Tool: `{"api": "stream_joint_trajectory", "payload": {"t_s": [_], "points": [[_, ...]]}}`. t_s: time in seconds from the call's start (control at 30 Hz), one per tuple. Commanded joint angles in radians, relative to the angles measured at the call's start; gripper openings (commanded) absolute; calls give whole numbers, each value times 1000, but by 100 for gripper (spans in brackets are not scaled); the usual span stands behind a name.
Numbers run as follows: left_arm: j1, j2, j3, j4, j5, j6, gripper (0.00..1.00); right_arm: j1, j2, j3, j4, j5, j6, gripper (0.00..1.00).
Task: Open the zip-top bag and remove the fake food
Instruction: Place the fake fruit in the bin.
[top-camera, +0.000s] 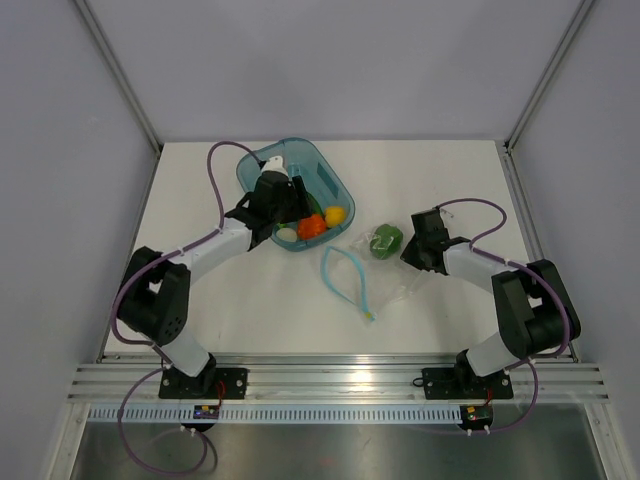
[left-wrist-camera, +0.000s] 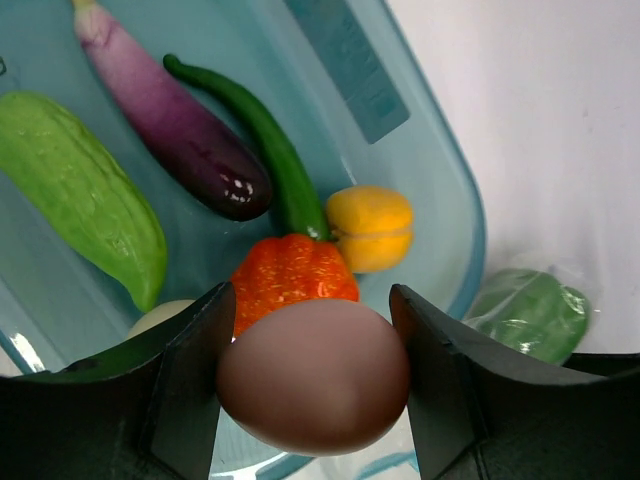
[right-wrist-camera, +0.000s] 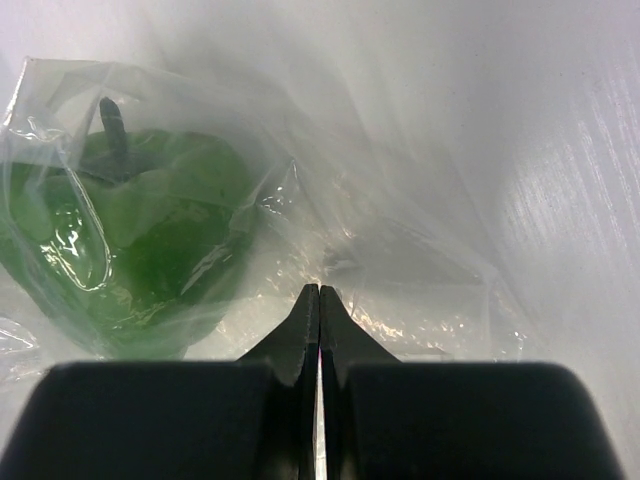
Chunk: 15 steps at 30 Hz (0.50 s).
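Tub (left-wrist-camera: 440, 150): eggplant (left-wrist-camera: 175, 130), lemon (left-wrist-camera: 372, 228). Zip-top bag (right-wrist-camera: 420, 250): green pepper (right-wrist-camera: 150, 240). Left fingers (left-wrist-camera: 185, 390) grip egg (left-wrist-camera: 315, 375).

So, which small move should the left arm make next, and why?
Probably open the left gripper and drop the brown egg-shaped piece into the teal tub. The fingers hold it just over the tub, where the eggplant and the orange piece already lie. The green pepper is still inside the zip-top bag, which the shut right gripper seems to pinch.
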Motion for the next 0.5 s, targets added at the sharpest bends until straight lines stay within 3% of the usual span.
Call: {"api": "stream_joint_trajectory", "payload": {"t_s": [0.0,0.47], "points": [[11,38,26,67,54,18,60,6,-33,-1,11,-7,-13,0],[32,77,-31,143,74,14,87,5,-27,2,11,-9,-15,0]]}}
